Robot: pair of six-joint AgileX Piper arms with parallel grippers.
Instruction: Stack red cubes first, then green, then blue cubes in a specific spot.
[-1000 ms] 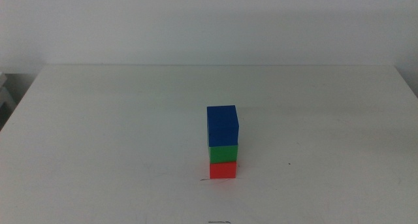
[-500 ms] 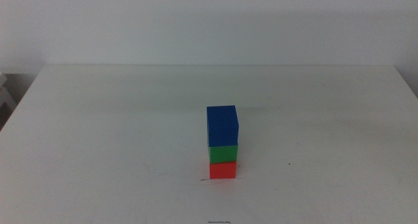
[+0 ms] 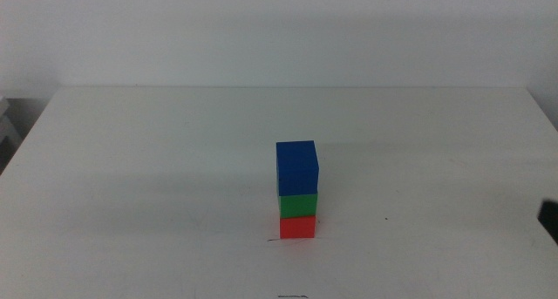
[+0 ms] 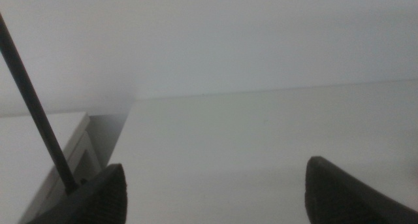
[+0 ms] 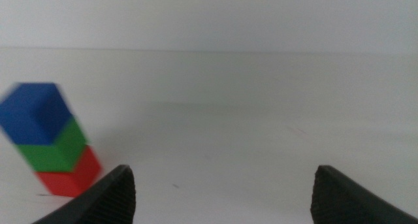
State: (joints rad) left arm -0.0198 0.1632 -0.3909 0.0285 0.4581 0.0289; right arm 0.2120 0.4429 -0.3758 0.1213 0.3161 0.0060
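A stack of three cubes stands near the table's middle front. The red cube (image 3: 297,227) is at the bottom, the green cube (image 3: 297,204) sits on it, and the blue cube (image 3: 296,167) is on top. The right wrist view shows the same stack: red cube (image 5: 68,178), green cube (image 5: 55,149), blue cube (image 5: 34,113). My right gripper (image 5: 219,194) is open and empty, well away from the stack, with a dark part of it (image 3: 549,219) showing at the middle view's right edge. My left gripper (image 4: 215,194) is open and empty, out of the middle view.
The white table (image 3: 157,159) ends at a pale wall behind. A thin dark line (image 3: 292,296) marks the table near the front edge. In the left wrist view a dark rod (image 4: 36,113) rises beside the table's edge.
A dark part of the right gripper has come into the middle view at the right edge. The stack has not moved.
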